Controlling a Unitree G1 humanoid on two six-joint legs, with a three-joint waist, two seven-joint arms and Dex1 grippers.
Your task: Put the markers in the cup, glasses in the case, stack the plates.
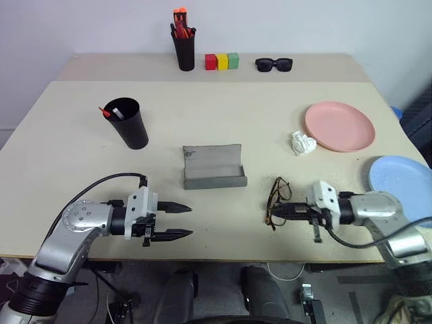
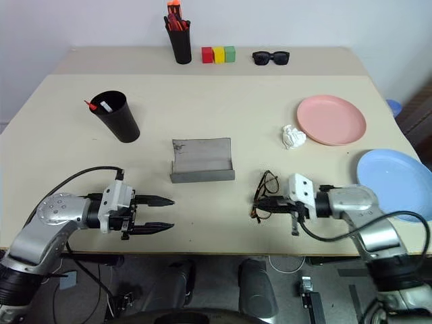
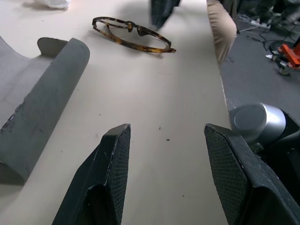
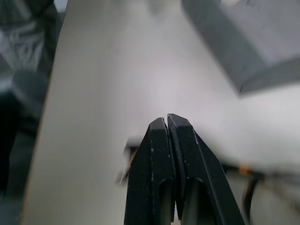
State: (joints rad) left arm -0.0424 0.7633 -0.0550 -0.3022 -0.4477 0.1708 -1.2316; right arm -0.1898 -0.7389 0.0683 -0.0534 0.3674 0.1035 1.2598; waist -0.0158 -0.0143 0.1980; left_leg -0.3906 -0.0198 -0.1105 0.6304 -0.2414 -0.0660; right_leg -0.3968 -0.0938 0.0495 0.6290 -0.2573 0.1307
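Glasses, brown-and-black tortoiseshell-framed (image 1: 277, 199), lie lower right, under your shut right gripper (image 1: 282, 211); left gripper (image 1: 177, 221) waits spread beside grey felt-lined case (image 1: 213, 167).

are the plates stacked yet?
No. The pink plate and the blue plate lie apart on the table, neither resting on the other.

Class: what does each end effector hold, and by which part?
Left end effector: open, nothing. Right end effector: shut at the glasses; holding nothing.
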